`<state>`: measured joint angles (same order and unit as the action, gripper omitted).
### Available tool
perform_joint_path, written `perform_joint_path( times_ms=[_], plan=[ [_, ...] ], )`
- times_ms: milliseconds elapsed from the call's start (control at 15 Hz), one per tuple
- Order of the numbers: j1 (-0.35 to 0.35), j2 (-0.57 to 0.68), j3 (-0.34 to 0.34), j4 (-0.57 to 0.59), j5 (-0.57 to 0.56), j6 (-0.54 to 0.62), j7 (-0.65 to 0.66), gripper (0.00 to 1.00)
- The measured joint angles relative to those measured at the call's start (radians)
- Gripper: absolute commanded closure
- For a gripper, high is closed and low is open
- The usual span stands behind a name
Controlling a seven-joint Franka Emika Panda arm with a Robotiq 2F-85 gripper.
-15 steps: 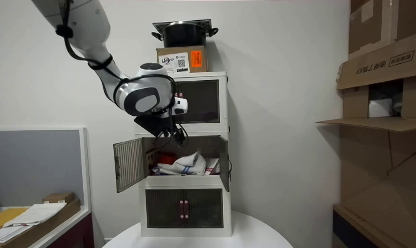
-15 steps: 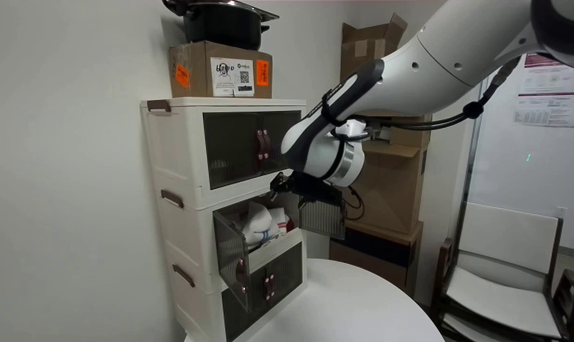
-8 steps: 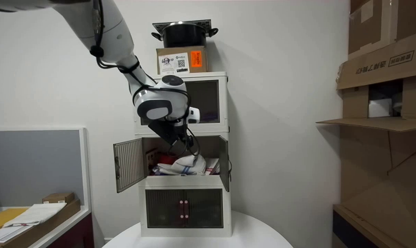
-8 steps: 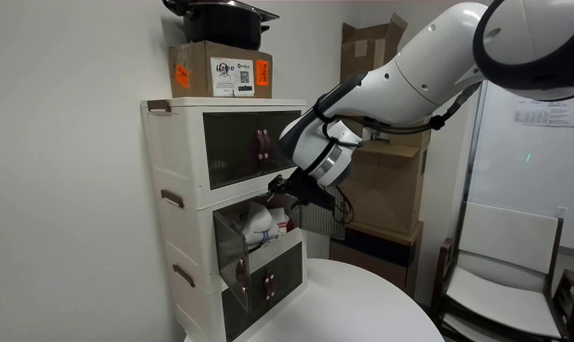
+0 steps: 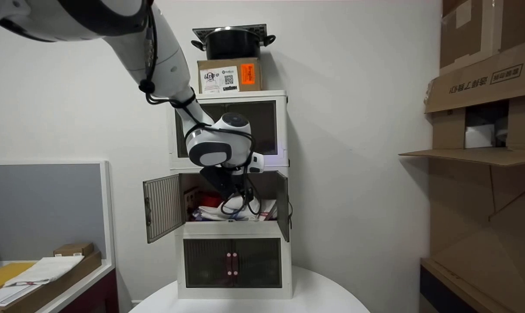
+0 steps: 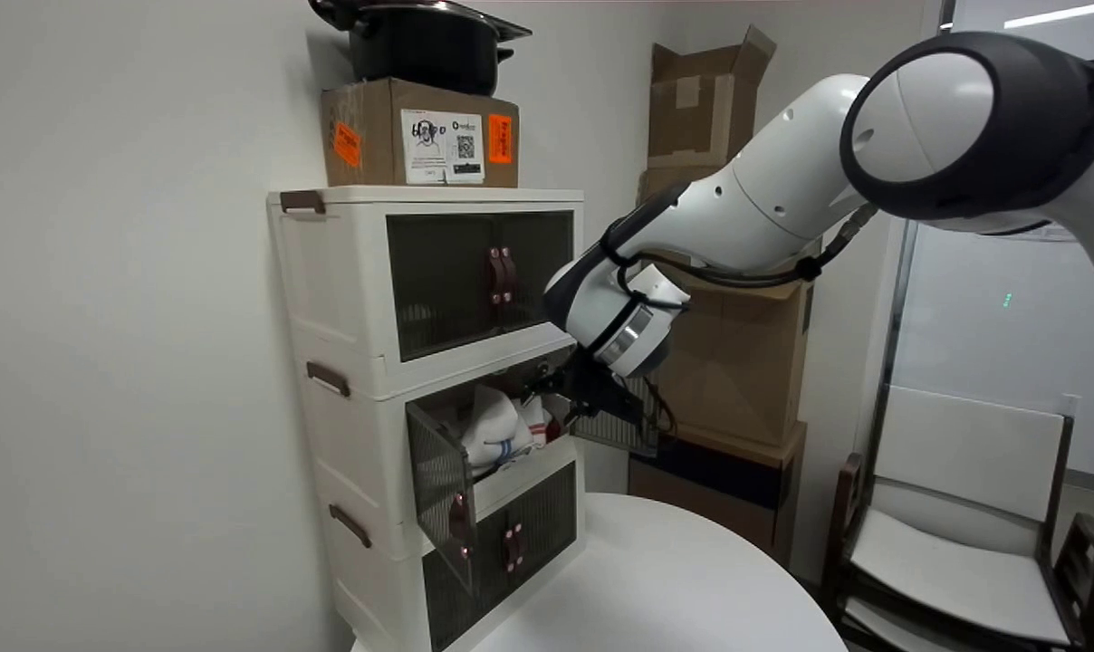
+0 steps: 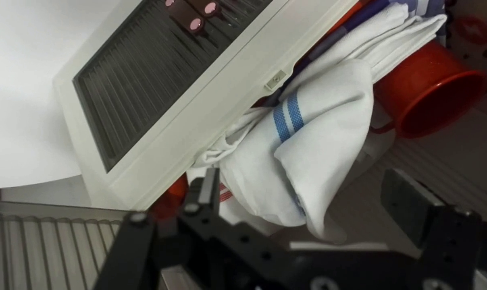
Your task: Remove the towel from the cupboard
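Cupboard point(image 5: 227, 229): white, three stacked compartments; stands on a round white bench point(image 6: 674, 580). Upper and lower doors closed; ribbed, translucent middle doors point(image 5: 164, 208) swung outward on both sides.

Towel point(image 7: 332, 125): white with a blue double stripe, rumpled; lies inside the middle compartment near its front edge.

Fingers point(image 7: 408, 209): black; stand wide apart at the mouth of the middle compartment. The wrist view shows the towel across the gap between them; whether either one touches cloth is not discernible.

Arm point(image 6: 746, 204): white with dark bands, cable strapped along it, angled down toward the cupboard front.

Further contents, same compartment: one red cup point(image 7: 427, 88) with handle, near the towel; one white cloth with red stripes point(image 7: 237, 208), just beside the towel; one folded white cloth point(image 7: 392, 52), also just beside it.

Cupboard top: one cardboard box point(image 6: 375, 136) with orange labels; on that, one black pot point(image 6: 425, 50).

Well apart: one chair point(image 6: 959, 566), dark-framed.
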<state>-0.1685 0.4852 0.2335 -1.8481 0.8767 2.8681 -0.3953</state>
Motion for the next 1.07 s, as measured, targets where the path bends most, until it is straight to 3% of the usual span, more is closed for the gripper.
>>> perform_joint_path(
  times_ms=[533,1067],
  plan=[
    [0.016,0.088,0.016,0.089,0.018,0.014,0.042,0.0],
    [0.044,0.174,0.008,0.173,0.018,0.057,0.171,0.0]
  ],
)
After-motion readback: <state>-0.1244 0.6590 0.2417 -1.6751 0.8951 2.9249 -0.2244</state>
